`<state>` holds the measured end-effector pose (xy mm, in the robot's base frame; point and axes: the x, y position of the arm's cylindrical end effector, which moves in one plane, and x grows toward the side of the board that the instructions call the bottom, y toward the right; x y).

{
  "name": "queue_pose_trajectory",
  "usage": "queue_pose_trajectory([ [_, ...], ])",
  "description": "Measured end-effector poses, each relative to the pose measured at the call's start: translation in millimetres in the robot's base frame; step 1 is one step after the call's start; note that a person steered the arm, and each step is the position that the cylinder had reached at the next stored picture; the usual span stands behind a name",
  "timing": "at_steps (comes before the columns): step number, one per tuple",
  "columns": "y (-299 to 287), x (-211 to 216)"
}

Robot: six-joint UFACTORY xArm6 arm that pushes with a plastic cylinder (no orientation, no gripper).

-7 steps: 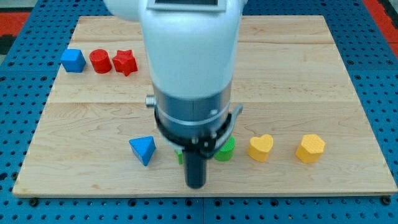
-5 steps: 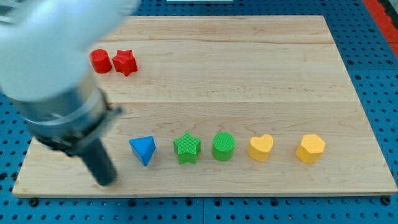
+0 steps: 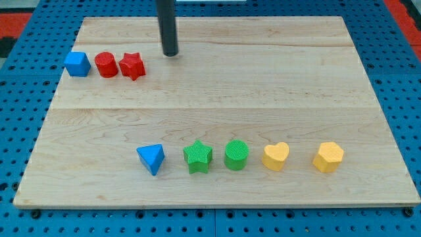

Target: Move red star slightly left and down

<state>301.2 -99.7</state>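
The red star (image 3: pixel 132 66) lies near the board's upper left, touching a red cylinder (image 3: pixel 105 64) on its left. My tip (image 3: pixel 170 53) rests on the board just to the upper right of the red star, a short gap away from it. The rod rises straight up out of the view's top.
A blue cube (image 3: pixel 77 64) sits left of the red cylinder. A row lies near the bottom: blue triangle (image 3: pixel 151 158), green star (image 3: pixel 198 157), green cylinder (image 3: pixel 237 155), yellow heart (image 3: pixel 275 157), yellow hexagon (image 3: pixel 327 157). The wooden board (image 3: pixel 276 85) rests on blue pegboard.
The arm swung from the board's lower middle to the lower left, then up to the top; my tip now stands upper right of the red star. No block has moved.
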Motion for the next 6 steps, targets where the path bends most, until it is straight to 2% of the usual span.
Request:
queue_pose_trajectory([
  [1, -25, 35],
  [2, -53, 50],
  [3, -56, 26],
  [4, -88, 40],
  [6, -90, 113],
])
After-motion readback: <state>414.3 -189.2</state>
